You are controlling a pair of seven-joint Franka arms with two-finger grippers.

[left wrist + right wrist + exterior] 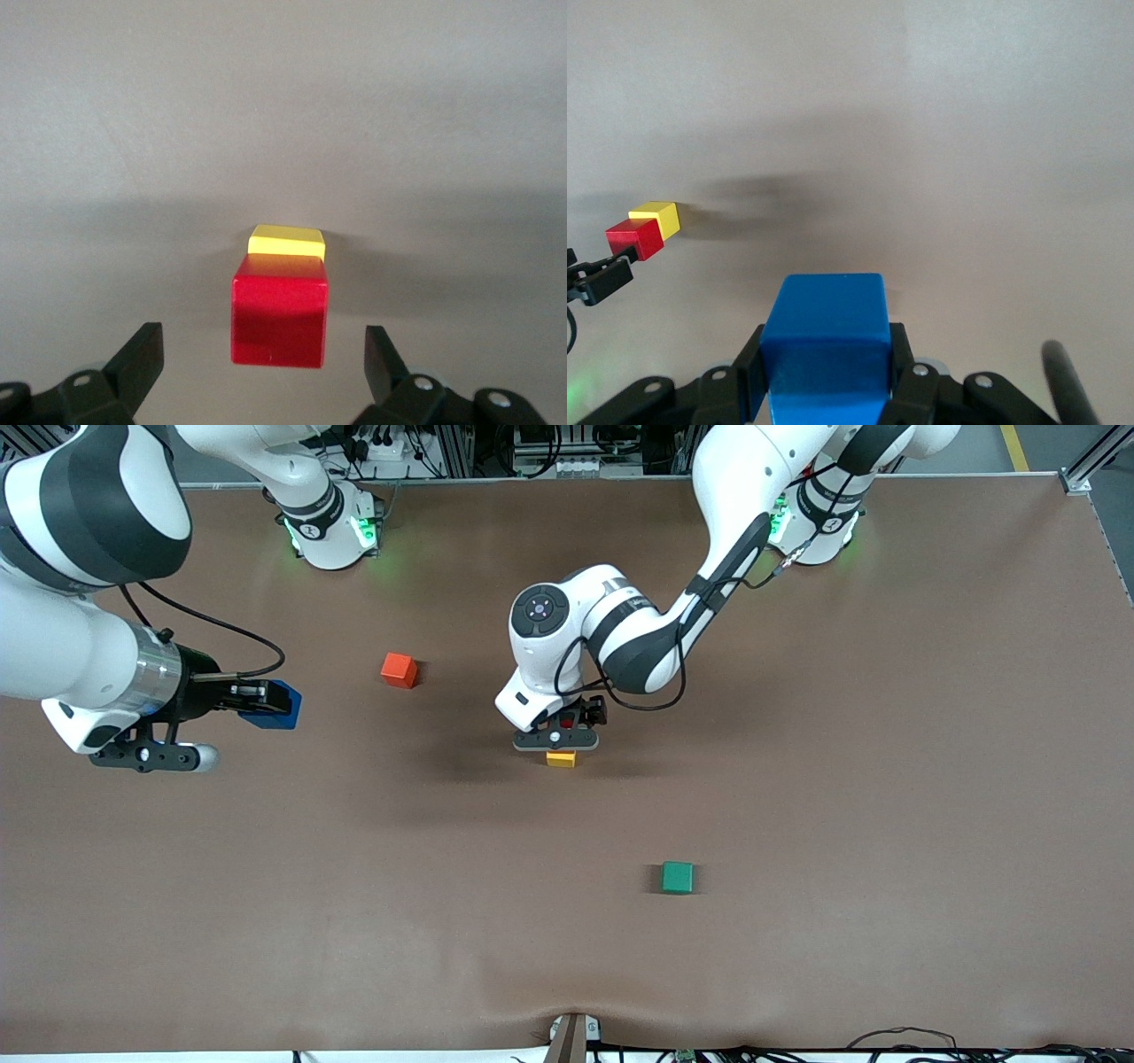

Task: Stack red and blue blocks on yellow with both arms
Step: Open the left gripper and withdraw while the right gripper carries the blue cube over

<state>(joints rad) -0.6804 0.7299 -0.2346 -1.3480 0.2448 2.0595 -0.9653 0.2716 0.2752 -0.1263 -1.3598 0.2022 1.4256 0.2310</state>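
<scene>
The red block rests on the yellow cube near the middle of the table. My left gripper is open just above the stack, one finger to each side of the red block with clear gaps. From the front, only the yellow cube's edge shows under the left gripper. My right gripper is shut on the blue block, held in the air over the right arm's end of the table. The front view shows the blue block in the right gripper.
An orange-red cube lies between the right arm's base and the stack. A green cube lies nearer the front camera, toward the left arm's end. The right wrist view shows the red block on the yellow cube.
</scene>
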